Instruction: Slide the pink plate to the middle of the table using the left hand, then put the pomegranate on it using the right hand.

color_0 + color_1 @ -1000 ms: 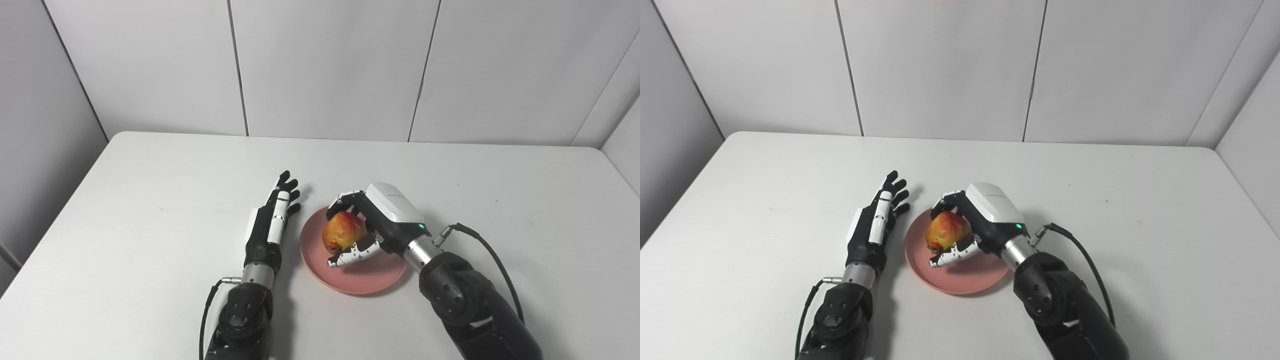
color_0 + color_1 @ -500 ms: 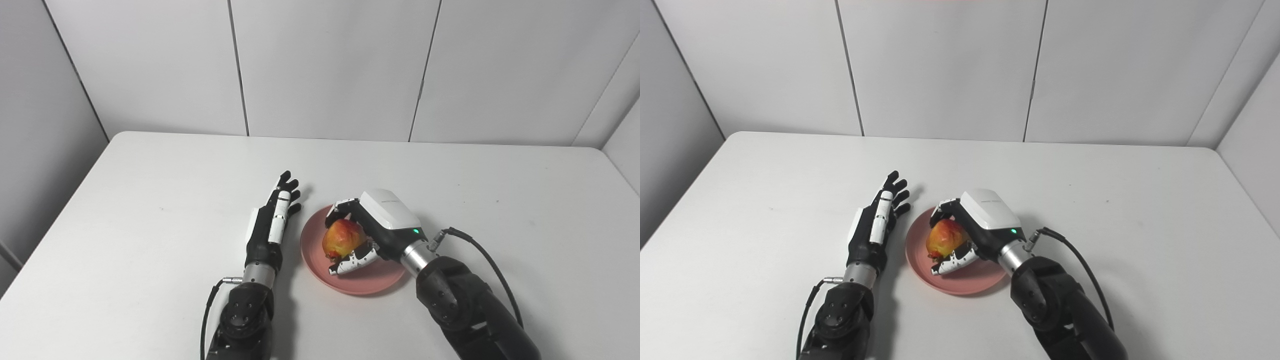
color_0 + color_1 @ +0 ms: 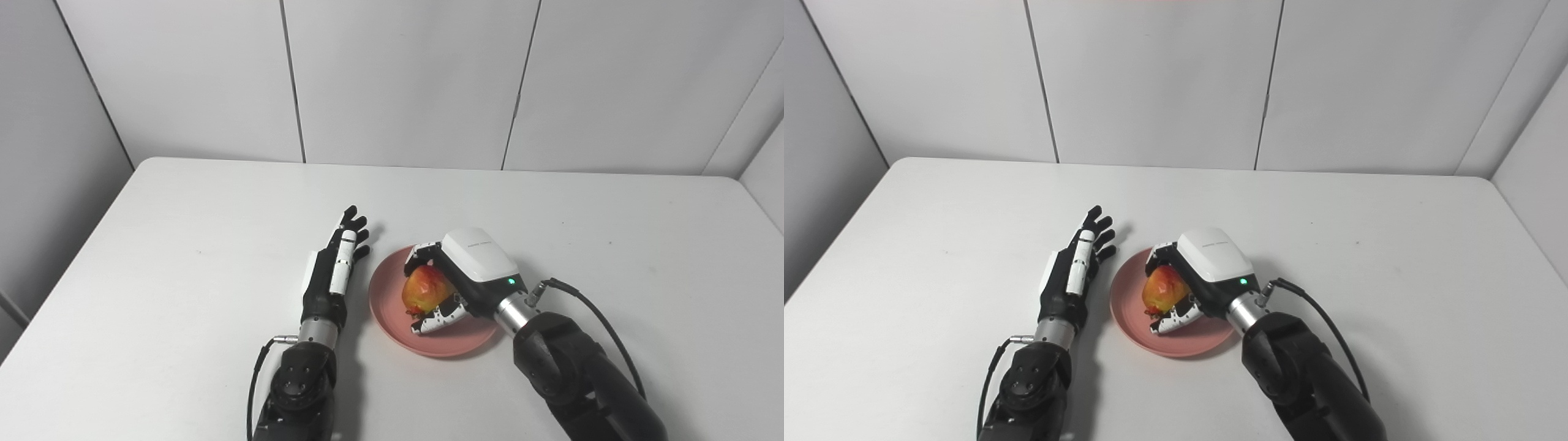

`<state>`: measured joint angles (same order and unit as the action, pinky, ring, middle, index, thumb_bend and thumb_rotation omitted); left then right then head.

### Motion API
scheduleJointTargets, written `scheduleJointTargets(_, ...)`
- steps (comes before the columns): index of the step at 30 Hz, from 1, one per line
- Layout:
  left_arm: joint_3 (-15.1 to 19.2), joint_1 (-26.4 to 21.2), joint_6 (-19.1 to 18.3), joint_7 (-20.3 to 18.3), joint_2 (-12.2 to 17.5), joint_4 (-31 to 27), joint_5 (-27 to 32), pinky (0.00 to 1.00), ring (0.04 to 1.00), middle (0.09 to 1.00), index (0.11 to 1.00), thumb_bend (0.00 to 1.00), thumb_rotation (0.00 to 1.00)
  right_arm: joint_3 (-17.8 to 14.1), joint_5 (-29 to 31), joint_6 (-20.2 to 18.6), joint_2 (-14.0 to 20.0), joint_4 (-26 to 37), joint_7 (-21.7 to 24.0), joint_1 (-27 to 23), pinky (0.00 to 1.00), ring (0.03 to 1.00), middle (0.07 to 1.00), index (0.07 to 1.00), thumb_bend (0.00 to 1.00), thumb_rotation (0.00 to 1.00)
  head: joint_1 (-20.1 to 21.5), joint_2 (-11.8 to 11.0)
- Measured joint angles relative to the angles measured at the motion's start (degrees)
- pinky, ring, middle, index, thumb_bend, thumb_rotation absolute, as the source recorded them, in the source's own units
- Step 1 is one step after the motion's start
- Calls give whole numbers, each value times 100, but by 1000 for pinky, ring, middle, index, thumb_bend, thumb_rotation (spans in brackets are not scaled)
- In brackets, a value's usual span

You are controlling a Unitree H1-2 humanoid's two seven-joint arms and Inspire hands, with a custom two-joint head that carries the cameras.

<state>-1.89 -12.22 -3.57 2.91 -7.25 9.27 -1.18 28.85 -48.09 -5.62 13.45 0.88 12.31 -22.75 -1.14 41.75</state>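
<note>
Your right robot hand has its fingers curled round the pomegranate, low over the pink plate mid-counter; whether the fruit touches it is unclear. Your left robot hand lies empty with fingers spread, just beside the plate's left rim.

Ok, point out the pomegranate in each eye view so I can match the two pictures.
Left eye view: the pomegranate sits just right of centre, low in the picture, inside the right hand.
Right eye view: the pomegranate sits just left of centre, at about the same height.
Shared landmark: the pink plate under it, with the left hand open beside its left rim.
</note>
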Motion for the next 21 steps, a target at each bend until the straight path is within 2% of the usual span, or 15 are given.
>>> scheduleJointTargets(1,1,0,-2,0,0,-1,0,871,908,918,914,388,1000,-1,-18,-1,5,21,35,0,453,470,517,490,509,150,0,0)
scheduleJointTargets(3,2,0,-2,0,0,-2,1,875,909,919,916,383,1000,-11,-43,-5,21,93,162,0,535,561,605,600,666,298,9,0)
scheduleJointTargets(8,3,0,-7,-1,1,-5,1,868,906,916,914,388,1000,-33,-99,-40,36,172,525,0,623,676,716,705,853,430,18,0)
scheduleJointTargets(11,2,0,-5,-1,1,-6,1,867,906,917,915,386,1000,-71,-154,-86,22,210,617,0,637,699,737,733,896,465,18,0)
scheduleJointTargets(16,2,0,-28,-1,1,-17,1,868,908,919,920,389,1000,-125,-191,-153,20,323,846,35,766,807,836,836,986,548,26,9)
scheduleJointTargets(21,2,1,-61,-2,3,-31,0,867,906,918,917,395,1000,-184,-152,-205,14,406,1093,76,848,883,914,925,1000,597,35,9)
